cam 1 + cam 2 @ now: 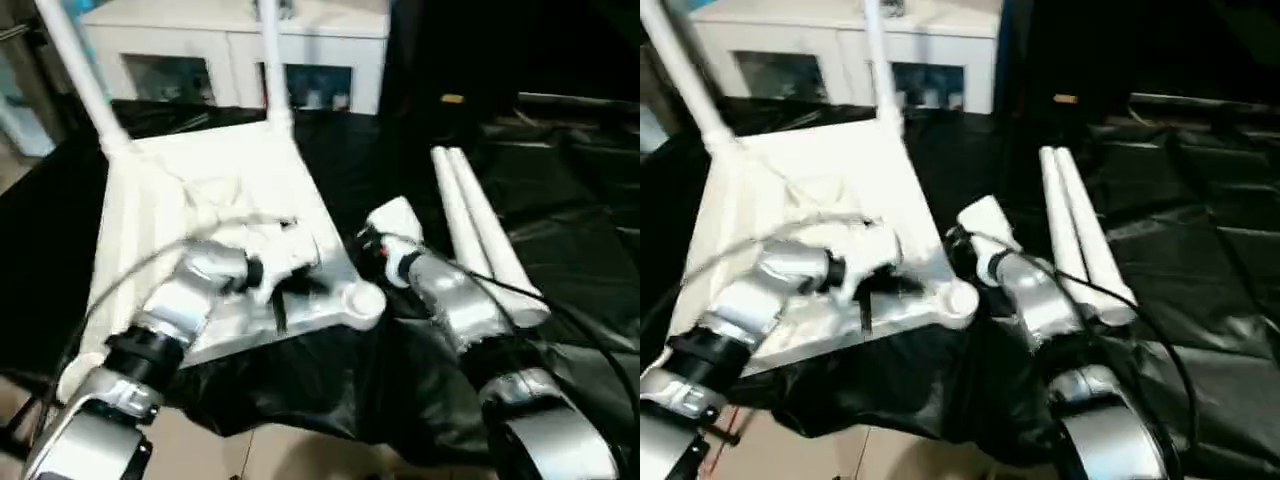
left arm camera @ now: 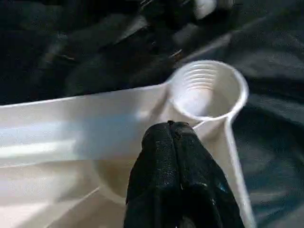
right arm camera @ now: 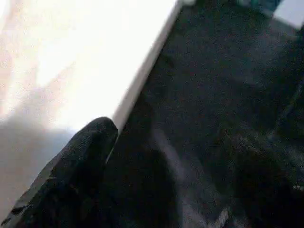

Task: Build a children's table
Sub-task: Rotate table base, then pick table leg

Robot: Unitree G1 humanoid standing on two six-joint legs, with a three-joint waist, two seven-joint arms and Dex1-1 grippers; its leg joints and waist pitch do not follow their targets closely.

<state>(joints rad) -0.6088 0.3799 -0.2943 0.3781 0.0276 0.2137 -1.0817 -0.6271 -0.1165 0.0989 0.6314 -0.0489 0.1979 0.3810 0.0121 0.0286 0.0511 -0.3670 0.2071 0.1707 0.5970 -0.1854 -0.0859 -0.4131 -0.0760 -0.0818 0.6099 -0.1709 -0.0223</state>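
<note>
The white tabletop [image 1: 200, 200] lies upside down on the black sheet. Two white legs [image 1: 82, 75] [image 1: 272, 60] stand in its far corner sockets. Two loose legs [image 1: 480, 235] lie side by side to the right. My left gripper [image 1: 298, 282] is shut and empty, over the ribbed underside just beside the empty near-right socket [image 2: 209, 90]. My right gripper [image 1: 368, 250] is open at the tabletop's right edge, just behind that socket. In the right wrist view one black finger [image 3: 78, 166] lies along the white edge [image 3: 142, 80]; whether it touches is unclear.
A white glass-fronted cabinet [image 1: 235, 60] stands behind the work surface. The black sheet [image 1: 560, 200] hangs over the front edge, with bare floor [image 1: 230, 450] below. Thin cables run along both forearms.
</note>
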